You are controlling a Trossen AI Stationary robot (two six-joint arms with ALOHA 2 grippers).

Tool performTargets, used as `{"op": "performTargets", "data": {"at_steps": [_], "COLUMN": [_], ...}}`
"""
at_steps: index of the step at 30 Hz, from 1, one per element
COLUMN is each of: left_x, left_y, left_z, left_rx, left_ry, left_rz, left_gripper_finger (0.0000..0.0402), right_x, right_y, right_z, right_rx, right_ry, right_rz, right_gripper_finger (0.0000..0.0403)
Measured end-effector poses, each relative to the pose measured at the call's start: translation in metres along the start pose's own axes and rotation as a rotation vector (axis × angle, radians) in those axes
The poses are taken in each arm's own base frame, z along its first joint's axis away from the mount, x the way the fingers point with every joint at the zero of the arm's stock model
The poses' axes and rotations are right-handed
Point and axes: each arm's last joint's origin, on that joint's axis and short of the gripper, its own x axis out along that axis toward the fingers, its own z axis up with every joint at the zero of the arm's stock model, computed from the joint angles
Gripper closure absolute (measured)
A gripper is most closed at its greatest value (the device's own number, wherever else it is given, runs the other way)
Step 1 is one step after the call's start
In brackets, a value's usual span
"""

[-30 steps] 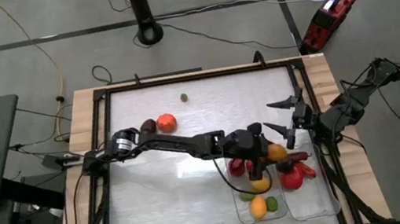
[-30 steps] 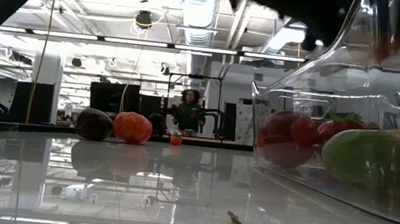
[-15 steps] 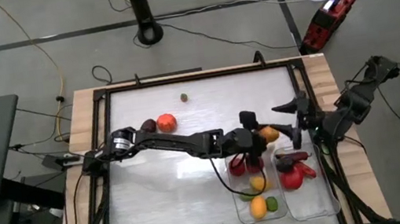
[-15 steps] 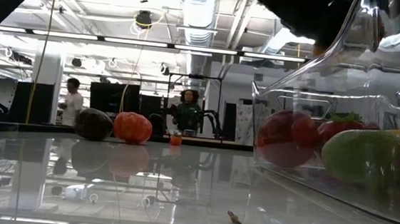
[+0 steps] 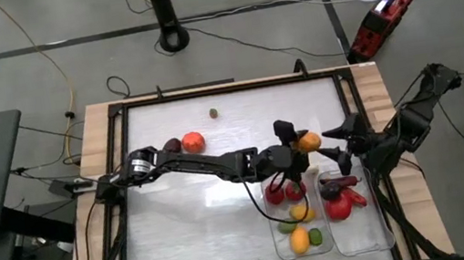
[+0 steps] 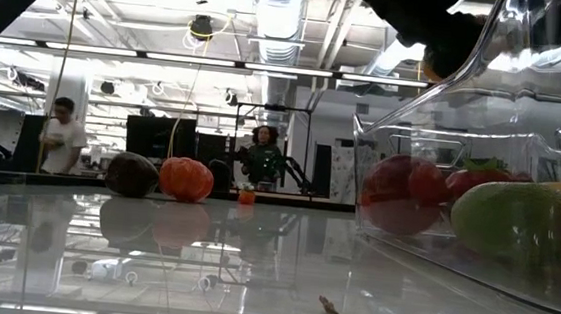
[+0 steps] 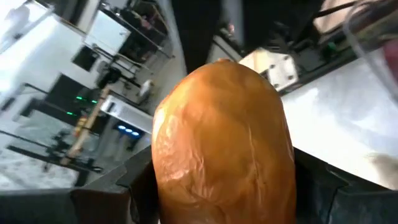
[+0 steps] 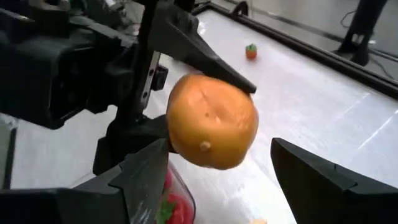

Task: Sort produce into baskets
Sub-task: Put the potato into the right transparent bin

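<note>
My left gripper (image 5: 304,144) is shut on an orange round fruit (image 5: 309,142), held above the table just past the far end of the two clear bins. The fruit fills the left wrist view (image 7: 221,143) and shows in the right wrist view (image 8: 212,121). My right gripper (image 5: 335,144) is open and empty, just right of the fruit and pointing at it. The left bin (image 5: 277,234) holds red, yellow, orange and green produce. The right bin (image 5: 378,233) holds red produce. My left gripper pinches the orange fruit between its two fingers, one finger on the fruit's upper side (image 8: 198,79) and the other on its lower side (image 8: 169,134). The fingers come about level from the table's left. The fruit is lifted clear of the table and the bins.
A red-orange tomato (image 5: 193,141) and a dark purple fruit (image 5: 173,146) lie at the table's left, beside the left arm. A small red-orange fruit with a green top (image 5: 213,112) lies near the far edge. The near bin wall (image 6: 432,139) fills the right of the low view. People stand in the room behind.
My left gripper has carried the orange fruit from above the bins' far end toward the table's far edge, still shut on it. My right gripper has stayed open beside it.
</note>
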Motion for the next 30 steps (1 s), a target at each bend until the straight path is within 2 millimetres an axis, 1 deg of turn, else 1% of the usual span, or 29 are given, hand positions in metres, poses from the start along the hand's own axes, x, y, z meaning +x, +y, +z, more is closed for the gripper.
{"op": "performTargets", "data": {"at_steps": [8, 13, 16, 22, 25, 28, 30], "left_x": [0.0, -0.005, -0.009, -0.015, -0.019, -0.023, -0.025], "left_y": [0.002, -0.002, -0.005, -0.006, -0.007, -0.009, -0.01], "left_z": [0.001, 0.007, 0.012, 0.023, 0.029, 0.033, 0.035], "left_rx": [0.052, 0.089, 0.115, 0.161, 0.187, 0.203, 0.21], "left_ry": [0.009, 0.008, -0.006, -0.071, -0.101, -0.125, -0.132], "left_rz": [0.045, 0.072, 0.086, 0.119, 0.13, 0.135, 0.138], "left_gripper_finger": [0.0163, 0.0163, 0.0163, 0.0163, 0.0163, 0.0163, 0.0163], "right_x": [0.013, 0.024, 0.028, 0.03, 0.03, 0.03, 0.03], "right_y": [0.02, 0.025, 0.029, 0.035, 0.038, 0.039, 0.039], "right_z": [-0.002, -0.003, -0.003, -0.001, 0.001, 0.001, 0.002], "right_rx": [-0.077, -0.112, -0.104, -0.047, -0.014, -0.004, 0.006], "right_ry": [-0.104, -0.103, -0.108, -0.123, -0.137, -0.138, -0.14], "right_rz": [-0.059, -0.111, -0.115, -0.08, -0.06, -0.052, -0.044], "right_gripper_finger": [0.0091, 0.0089, 0.0076, 0.0027, 0.001, 0.0008, 0.0017]}}
